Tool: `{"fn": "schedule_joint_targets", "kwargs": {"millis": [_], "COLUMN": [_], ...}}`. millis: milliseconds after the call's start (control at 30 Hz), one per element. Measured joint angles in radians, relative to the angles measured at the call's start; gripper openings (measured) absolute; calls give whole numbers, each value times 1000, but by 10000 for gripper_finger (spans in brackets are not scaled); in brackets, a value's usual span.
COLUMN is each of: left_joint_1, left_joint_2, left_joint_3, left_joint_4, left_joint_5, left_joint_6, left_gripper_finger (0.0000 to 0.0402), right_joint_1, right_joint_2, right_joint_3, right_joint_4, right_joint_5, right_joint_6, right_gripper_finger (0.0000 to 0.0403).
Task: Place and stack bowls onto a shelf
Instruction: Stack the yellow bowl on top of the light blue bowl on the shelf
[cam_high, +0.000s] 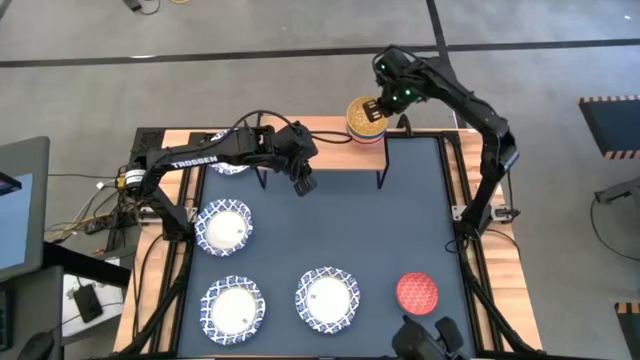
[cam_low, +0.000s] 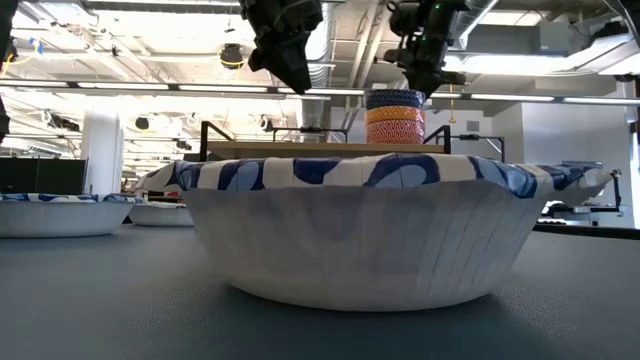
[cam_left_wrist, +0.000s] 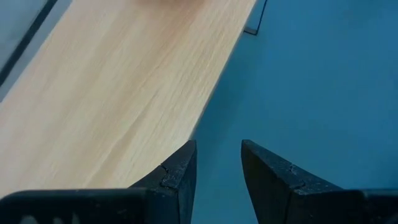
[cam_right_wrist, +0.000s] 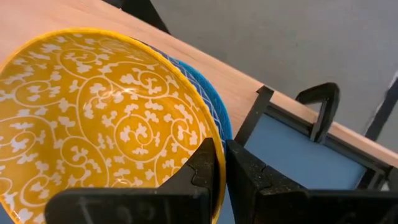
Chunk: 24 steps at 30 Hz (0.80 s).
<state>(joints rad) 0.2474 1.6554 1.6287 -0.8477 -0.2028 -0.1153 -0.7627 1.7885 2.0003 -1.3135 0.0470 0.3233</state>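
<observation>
1. Left: three white bowls with blue rims sit on the counter (cam_high: 420, 200), at (cam_high: 224, 227), (cam_high: 232, 306) and (cam_high: 327, 297); a fourth (cam_high: 230, 166) lies partly under the left arm. Judged rigid and hard, likely breakable; the rim is the place to pinch.
2. Left gripper (cam_high: 303, 183) hangs over the front edge of the shelf (cam_left_wrist: 124, 93). Fingers (cam_left_wrist: 180, 171) a small gap apart, holding nothing.
3. Centre-right: yellow bowl (cam_right_wrist: 93, 118) sits nested on a blue one (cam_right_wrist: 208, 99), at the shelf's right end. Patterned surface looks glossy, so probably slippery. The stack looks tall and narrow, so a push could tip it.
4. Right gripper (cam_right_wrist: 222, 163) is at the yellow bowl's rim, fingers nearly closed. The rim is pinched between them.
5. Right: red bowl (cam_high: 417, 291) stands alone on the counter, near the front. Nothing blocks it. Shelf legs (cam_high: 382, 170) stand near any low approach.
</observation>
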Motion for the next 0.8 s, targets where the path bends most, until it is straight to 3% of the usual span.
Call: {"fn": "schedule_joint_targets", "kwargs": {"millis": [467,800], "left_joint_1": [0,0], "left_joint_2": [0,0], "left_joint_3": [0,0], "left_joint_4": [1,1], "left_joint_5": [-34,-40], "left_joint_6": [17,16], "left_gripper_finger": [112,112], "right_joint_1": [-20,-25], "right_joint_2": [0,0], "right_joint_3": [0,0], "right_joint_4": [-13,1], "right_joint_5": [-52,-63], "right_joint_6": [-3,8], "right_gripper_finger": [55,110]}}
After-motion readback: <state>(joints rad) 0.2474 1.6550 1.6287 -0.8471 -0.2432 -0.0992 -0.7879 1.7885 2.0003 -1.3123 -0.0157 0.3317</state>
